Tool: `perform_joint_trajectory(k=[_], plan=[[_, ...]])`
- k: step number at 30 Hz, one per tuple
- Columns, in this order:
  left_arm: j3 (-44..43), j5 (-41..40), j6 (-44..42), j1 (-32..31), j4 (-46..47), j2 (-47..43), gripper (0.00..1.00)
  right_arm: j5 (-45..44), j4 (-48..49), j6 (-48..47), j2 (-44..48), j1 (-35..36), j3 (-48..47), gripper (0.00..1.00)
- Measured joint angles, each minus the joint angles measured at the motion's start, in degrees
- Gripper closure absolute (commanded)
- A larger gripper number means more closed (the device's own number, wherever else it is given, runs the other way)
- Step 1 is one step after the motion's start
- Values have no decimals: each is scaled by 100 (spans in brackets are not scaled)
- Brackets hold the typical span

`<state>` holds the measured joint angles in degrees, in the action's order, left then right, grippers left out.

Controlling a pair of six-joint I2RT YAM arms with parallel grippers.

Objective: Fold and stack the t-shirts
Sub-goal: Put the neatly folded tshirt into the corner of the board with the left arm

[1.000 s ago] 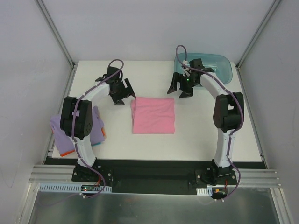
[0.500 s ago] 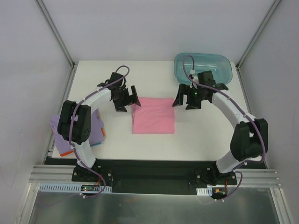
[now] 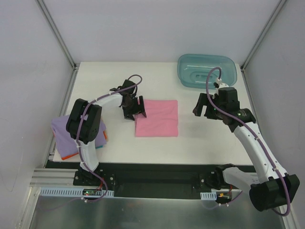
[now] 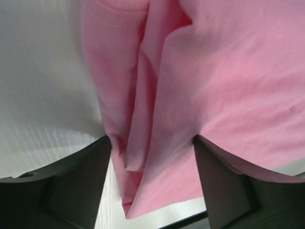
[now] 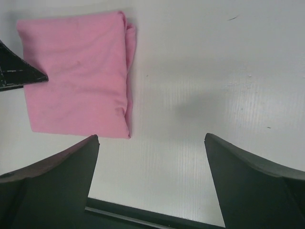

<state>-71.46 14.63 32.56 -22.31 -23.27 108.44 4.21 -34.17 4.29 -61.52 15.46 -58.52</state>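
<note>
Left gripper just dropped onto the pink tee's left edge, fingers spread astride it; right gripper backs off, released — pickup next, I'd guess.

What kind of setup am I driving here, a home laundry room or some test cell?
Most likely a lab test cell, not a home: a bare white table boxed in by plain white panels on aluminium framing, with only a folded pink t-shirt, a purple stack and a teal tub on it.
</note>
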Motion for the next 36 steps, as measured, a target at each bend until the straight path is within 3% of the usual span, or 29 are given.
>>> perform_joint_trajectory(k=[2,3,5,6,14,24,29,36], plan=[[-136,-63,28,-24,-22,125,48,-282,-20,-11,184,0,98,3],[-212,-125,44,-28,-37,201,63,-428,-37,-13,254,0,162,3],[-348,-245,81,-57,-66,313,82,-667,-63,-26,369,0,328,3],[-426,-339,74,-63,-79,404,100,-758,-96,-31,426,0,415,3],[-695,-1001,-166,-184,-350,479,100,-1416,-238,-164,999,0,935,3],[-122,-2949,-951,-186,-1381,-723,100,-1904,-258,-157,988,0,1217,3],[-107,-3434,-964,-188,-1947,-1263,100,-1891,-258,-153,988,0,1237,3],[-1067,-4476,-610,-214,-3565,-1399,100,-1899,-258,-136,1067,0,1283,3]])
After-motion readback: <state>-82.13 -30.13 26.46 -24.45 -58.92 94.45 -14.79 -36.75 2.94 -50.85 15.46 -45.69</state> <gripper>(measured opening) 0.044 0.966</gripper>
